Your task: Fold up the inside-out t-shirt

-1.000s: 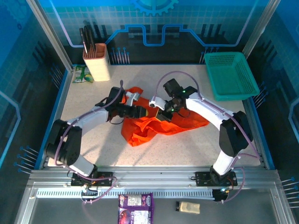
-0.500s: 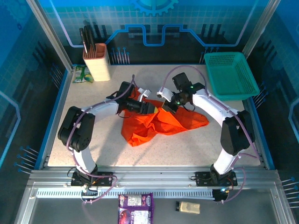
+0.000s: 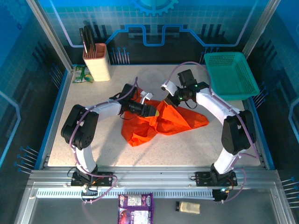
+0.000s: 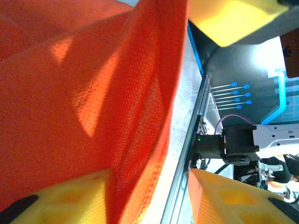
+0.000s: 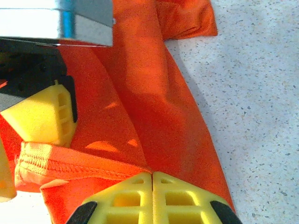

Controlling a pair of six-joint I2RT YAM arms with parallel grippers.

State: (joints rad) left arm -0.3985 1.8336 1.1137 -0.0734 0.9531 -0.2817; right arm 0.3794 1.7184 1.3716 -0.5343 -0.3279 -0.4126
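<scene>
A robot lab cell: two arms (image 3: 212, 105) bolted to an aluminium rail (image 3: 154, 179) at a speckled worktop (image 3: 187, 144), fenced by metal posts (image 3: 46, 35) and blue circuit-patterned panels (image 3: 196, 18).

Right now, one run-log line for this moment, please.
left pincer: open, t-shirt in gap | right pincer: shut on t-shirt hem | t-shirt: bunched, not folded

The t-shirt (image 3: 187, 119) is matt knit cloth; the table (image 3: 210, 140) speckled, smooth.

The t-shirt (image 3: 180, 120) lies at the middle of the table (image 3: 210, 144), left claw (image 3: 152, 111) at its left, right claw (image 5: 152, 184) at its far edge. Basket (image 3: 231, 74) far right; knife block (image 3: 96, 63) far left, packet (image 3: 80, 73) beside it.
</scene>
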